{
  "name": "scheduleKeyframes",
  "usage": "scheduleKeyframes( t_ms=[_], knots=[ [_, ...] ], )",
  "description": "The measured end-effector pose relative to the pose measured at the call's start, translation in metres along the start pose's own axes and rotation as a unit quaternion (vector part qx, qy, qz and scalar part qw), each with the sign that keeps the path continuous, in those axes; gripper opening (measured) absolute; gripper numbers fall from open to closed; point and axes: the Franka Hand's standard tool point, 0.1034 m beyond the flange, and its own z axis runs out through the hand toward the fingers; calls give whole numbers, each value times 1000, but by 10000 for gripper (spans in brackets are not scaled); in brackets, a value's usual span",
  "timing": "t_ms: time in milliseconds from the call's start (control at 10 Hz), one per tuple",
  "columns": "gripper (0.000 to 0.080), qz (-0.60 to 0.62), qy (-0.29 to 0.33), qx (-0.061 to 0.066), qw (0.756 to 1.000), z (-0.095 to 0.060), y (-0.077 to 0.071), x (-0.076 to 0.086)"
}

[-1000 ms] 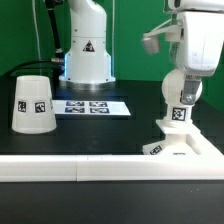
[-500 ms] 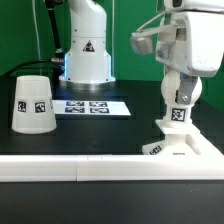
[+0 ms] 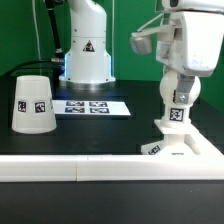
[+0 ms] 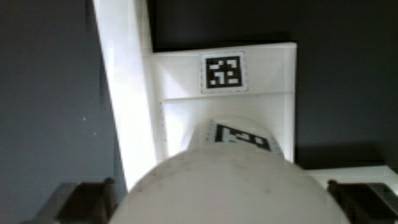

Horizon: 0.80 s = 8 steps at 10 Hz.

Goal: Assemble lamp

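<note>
The ball-shaped bulb (image 3: 179, 90) stands upright with its tagged neck on the stepped square base (image 3: 183, 147) at the exterior view's right. My gripper (image 3: 179, 80) comes down from above and is shut on the bulb's ball. In the wrist view the bulb (image 4: 221, 172) fills the space between my two dark fingers (image 4: 82, 200), with the base (image 4: 224, 74) and its tag beyond it. The tapered shade (image 3: 32, 103) stands mouth-down on the table at the exterior view's left, apart from the gripper.
The marker board (image 3: 92, 106) lies flat at the back middle, in front of the white robot pedestal (image 3: 86, 50). A white rail (image 3: 60, 168) runs along the table's front edge; the base rests against it (image 4: 121, 90).
My hand has turned about its vertical axis over the bulb, its side block swinging toward the exterior view's left. Bulb and base have shifted slightly to that side; the shade stays where it was.
</note>
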Motion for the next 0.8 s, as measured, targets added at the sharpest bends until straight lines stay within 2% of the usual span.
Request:
scheduleKeyframes(
  t_ms=[200, 400, 800],
  knots=[
    [576, 119, 7, -11, 993, 1, -4, -1],
    [576, 236, 16, -20, 971, 1, -5, 3],
    [576, 385, 20, -18, 923, 1, -5, 4]
  ],
)
